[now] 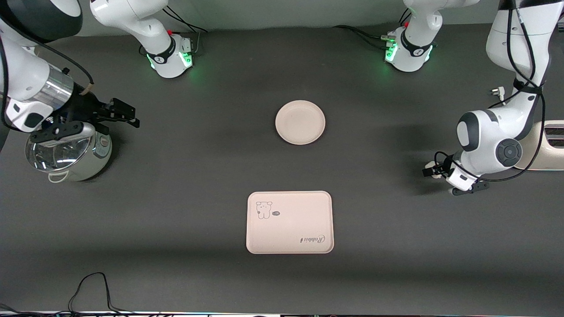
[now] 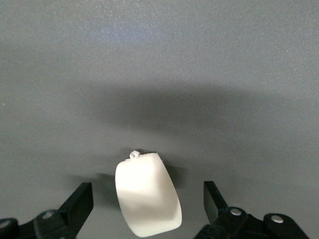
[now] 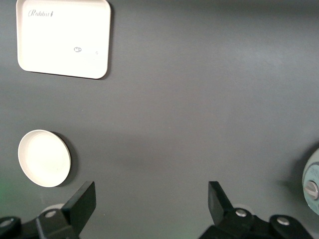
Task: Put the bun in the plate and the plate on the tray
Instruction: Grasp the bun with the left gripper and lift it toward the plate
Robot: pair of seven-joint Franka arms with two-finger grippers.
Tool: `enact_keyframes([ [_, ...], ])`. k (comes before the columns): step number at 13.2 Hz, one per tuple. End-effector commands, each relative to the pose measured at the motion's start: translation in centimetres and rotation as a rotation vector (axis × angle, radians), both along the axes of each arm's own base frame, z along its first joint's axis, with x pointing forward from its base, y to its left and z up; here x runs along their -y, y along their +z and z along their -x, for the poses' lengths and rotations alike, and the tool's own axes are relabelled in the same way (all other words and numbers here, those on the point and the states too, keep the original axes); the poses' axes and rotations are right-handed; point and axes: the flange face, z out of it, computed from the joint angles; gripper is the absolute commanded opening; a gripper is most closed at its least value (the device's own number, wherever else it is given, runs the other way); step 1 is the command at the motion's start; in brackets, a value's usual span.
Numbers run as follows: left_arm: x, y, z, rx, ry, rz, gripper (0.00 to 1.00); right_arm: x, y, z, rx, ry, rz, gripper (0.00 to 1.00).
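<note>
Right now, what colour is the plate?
Plain cream, no pattern; the plate shows best in the front view.

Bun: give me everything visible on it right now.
The bun is a small off-white, smooth lump, roughly oval with one squarer end and a tiny nub at that end. It looks matte, like moulded plastic or foam. It lies on the dark table toward the left arm's end, apart from the plate and the tray. The left gripper is open, its fingers straddling the bun with gaps either side; nothing but the table touches it.
</note>
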Motion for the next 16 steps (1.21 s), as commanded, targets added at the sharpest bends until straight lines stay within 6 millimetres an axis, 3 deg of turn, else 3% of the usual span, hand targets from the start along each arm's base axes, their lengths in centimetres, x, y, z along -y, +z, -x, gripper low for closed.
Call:
enact_keyframes([
  [1, 0.3, 0.1, -0.3, 0.01, 0.008, 0.002, 0.72, -1.6, 0.5, -1.5, -0.047, 0.032, 0.006, 1.0],
  [2, 0.4, 0.1, -0.4, 0.01, 0.006, 0.002, 0.38, -2.7, -0.8, -2.2, -0.089, 0.048, 0.029, 1.0],
  [3, 0.3, 0.1, -0.3, 0.01, 0.008, 0.002, 0.17, -3.8, -1.4, -2.1, -0.118, 0.07, 0.036, 1.0],
  [4, 0.4, 0.2, -0.4, 0.011, 0.006, 0.002, 0.1, -3.7, -1.2, -2.3, -0.117, 0.067, 0.033, 1.0],
  [8, 0.4, 0.8, -0.4, 0.009, 0.006, 0.005, 0.1, -4.5, -0.9, -1.9, -0.134, 0.084, 0.037, 1.0],
  [10, 0.5, 3.7, -0.7, 0.004, 0.009, 0.012, 0.11, -4.6, -1.2, -1.9, -0.141, 0.092, 0.041, 1.0],
  [12, 0.3, 8.8, -1.7, -0.046, 0.005, 0.032, 0.12, -5.1, -0.5, -1.9, -0.125, 0.104, 0.043, 1.0],
  [16, -0.5, 22.6, -2.6, -0.088, -0.005, 0.056, 0.12, -5.3, -3.0, -3.4, -0.164, 0.125, 0.057, 1.0],
])
